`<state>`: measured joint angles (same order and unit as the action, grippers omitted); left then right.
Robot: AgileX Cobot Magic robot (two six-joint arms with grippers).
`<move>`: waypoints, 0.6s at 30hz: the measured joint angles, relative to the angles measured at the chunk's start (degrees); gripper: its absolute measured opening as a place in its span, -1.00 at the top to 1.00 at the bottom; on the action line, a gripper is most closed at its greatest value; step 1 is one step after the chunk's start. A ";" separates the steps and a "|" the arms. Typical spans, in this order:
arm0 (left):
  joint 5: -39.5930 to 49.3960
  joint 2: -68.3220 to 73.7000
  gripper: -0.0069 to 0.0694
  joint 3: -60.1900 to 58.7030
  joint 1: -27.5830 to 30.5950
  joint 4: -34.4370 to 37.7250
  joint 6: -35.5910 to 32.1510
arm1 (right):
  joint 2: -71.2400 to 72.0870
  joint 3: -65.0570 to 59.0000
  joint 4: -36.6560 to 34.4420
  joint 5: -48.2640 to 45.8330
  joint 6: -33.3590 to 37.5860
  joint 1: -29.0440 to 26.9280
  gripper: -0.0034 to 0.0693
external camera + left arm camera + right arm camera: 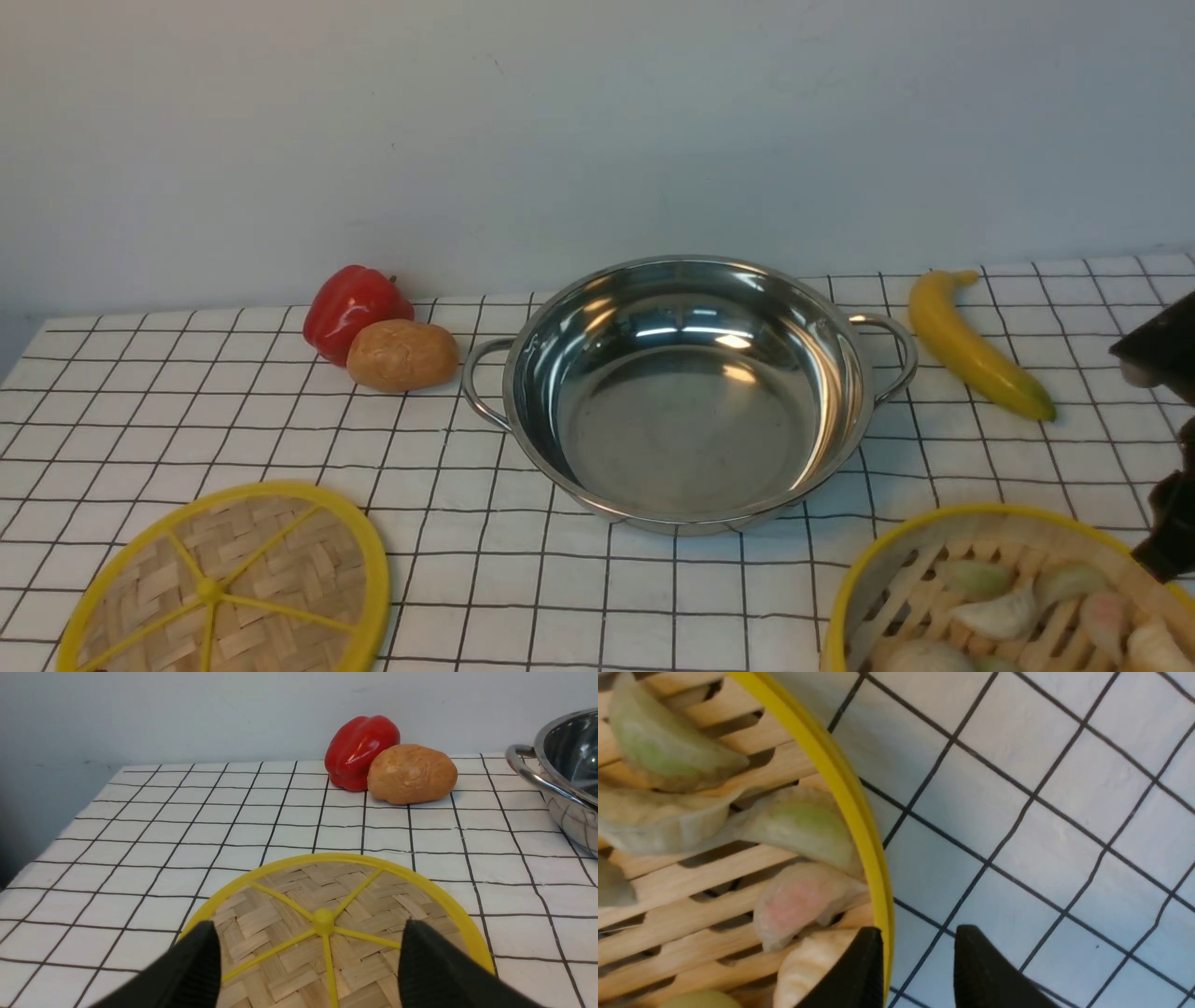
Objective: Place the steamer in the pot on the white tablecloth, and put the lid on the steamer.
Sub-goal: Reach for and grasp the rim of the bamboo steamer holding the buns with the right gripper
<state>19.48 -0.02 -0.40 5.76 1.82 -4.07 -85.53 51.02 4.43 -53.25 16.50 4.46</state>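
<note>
The right gripper [919,935] stood slightly open astride the right rim of the steamer [990,511] at the near right of the counter [140,411], clasping nothing yet, while the empty pot [691,401] lay to its left and farther back.

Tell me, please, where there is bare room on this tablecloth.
Bare cloth lies between the flat woven bamboo lid and the red pepper, and in front of the steel pot. The right is crowded: yellow banana, slatted bamboo steamer.
</note>
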 joint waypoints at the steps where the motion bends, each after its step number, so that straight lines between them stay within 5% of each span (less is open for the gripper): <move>1: 0.00 0.00 -0.42 0.00 0.00 0.00 0.00 | -0.32 0.00 -0.12 0.22 0.32 0.00 0.25; 18: 0.00 0.00 -0.42 0.00 0.00 0.00 0.00 | -0.87 4.03 -9.86 1.85 14.93 0.06 0.25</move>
<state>19.48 -0.02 -0.40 5.76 1.82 -4.07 -86.40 55.04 -5.43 -51.40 31.43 4.52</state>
